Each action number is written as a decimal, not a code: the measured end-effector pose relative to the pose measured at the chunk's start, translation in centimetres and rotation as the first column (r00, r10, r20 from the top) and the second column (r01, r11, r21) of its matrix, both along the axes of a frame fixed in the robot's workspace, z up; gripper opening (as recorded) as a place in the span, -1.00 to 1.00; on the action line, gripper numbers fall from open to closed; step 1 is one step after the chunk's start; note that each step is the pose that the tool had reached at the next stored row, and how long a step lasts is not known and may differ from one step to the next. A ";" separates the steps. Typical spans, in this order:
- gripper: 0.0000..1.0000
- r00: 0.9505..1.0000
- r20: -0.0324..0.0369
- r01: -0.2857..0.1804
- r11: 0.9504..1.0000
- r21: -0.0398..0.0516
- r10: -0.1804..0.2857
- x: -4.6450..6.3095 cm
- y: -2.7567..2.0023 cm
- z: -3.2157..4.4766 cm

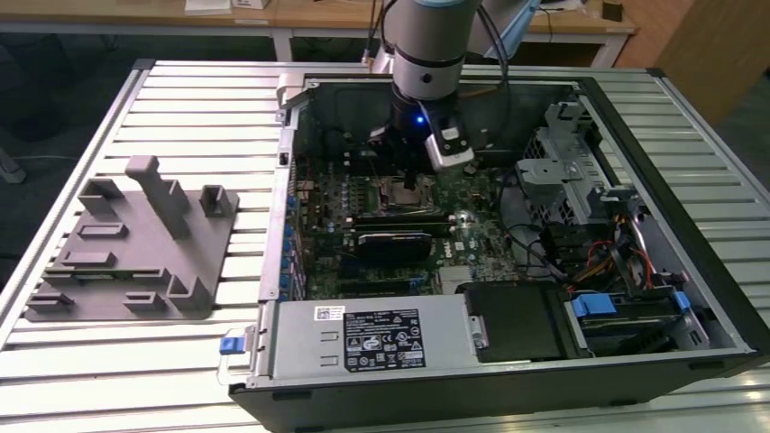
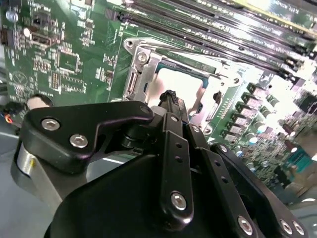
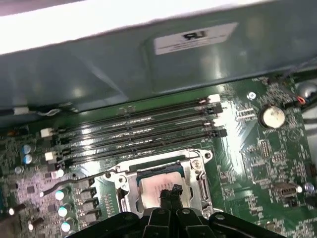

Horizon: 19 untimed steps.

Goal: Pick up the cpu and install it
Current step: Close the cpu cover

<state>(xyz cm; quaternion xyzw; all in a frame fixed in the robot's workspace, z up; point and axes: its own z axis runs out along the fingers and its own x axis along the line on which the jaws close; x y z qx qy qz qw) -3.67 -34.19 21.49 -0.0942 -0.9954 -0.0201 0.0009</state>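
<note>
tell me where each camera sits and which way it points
Exterior view: off the arm, high over the table, looking down into the open computer case; the arm hangs into it.
First wrist view: on the wrist, looking along the gripper at the cpu in the socket frame, memory slots beyond.
Second wrist view: on the wrist, the gripper's linkage large in front.
Shared: both wrist views show the gripper's tips over the cpu.

The arm (image 1: 424, 45) comprises silver-grey cylindrical segments and a dark wrist bearing a blue light (image 1: 417, 118), with a black cable (image 1: 500, 63) alongside. In the second wrist view the gripper (image 2: 170, 99) shows matte black linkage bars jointed by round silver screws (image 2: 179, 200).
</note>
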 end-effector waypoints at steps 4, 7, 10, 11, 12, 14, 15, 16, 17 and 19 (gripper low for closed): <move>-0.79 0.997 0.000 -0.072 0.997 0.001 0.072 0.0 0.00 -0.08; -0.79 0.993 0.000 -0.118 0.993 0.001 0.118 0.0 0.00 -0.12; -0.79 0.993 0.000 -0.120 0.993 0.001 0.120 0.0 0.00 -0.12; -0.79 0.993 0.000 -0.120 0.993 0.001 0.120 0.0 0.00 -0.12; -0.79 0.993 0.000 -0.120 0.993 0.001 0.120 0.0 0.00 -0.12; -0.79 0.994 0.000 -0.113 0.994 0.001 0.113 0.0 0.00 -0.13; -0.79 0.995 0.000 -0.103 0.995 0.001 0.103 0.0 0.00 -0.14; -0.79 0.996 0.000 -0.090 0.996 0.001 0.090 0.0 0.00 -0.14; -0.79 0.997 0.000 -0.078 0.997 0.001 0.078 0.0 0.00 -0.15; -0.79 0.998 0.000 -0.064 0.998 0.001 0.064 0.0 0.00 -0.15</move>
